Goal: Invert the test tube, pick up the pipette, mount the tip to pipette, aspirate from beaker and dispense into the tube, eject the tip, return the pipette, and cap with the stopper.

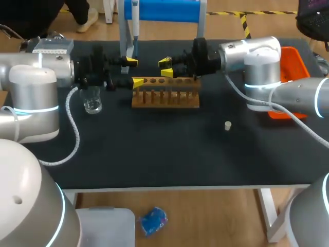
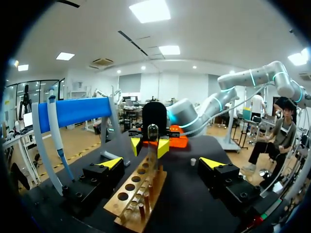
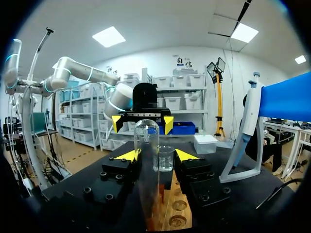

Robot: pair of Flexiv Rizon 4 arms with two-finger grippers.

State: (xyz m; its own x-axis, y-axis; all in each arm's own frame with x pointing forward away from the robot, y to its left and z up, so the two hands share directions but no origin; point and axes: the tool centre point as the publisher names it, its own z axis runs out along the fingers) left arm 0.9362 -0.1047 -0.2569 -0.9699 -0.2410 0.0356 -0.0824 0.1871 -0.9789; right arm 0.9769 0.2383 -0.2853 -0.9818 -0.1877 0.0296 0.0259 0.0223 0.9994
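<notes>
My right gripper is open just a little around the test tube, which stands round end up in the wooden rack. One finger touches it and the other shows a gap. If I lift now, I think the tube may slip or tip. My left gripper is open wide at the rack's end and could bump it.

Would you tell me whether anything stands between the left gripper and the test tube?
Nothing visible does. The left gripper is open over the wooden rack, and the test tube stands upright straight ahead of it, at the right gripper; the rack lies beneath that path, not across it.
</notes>
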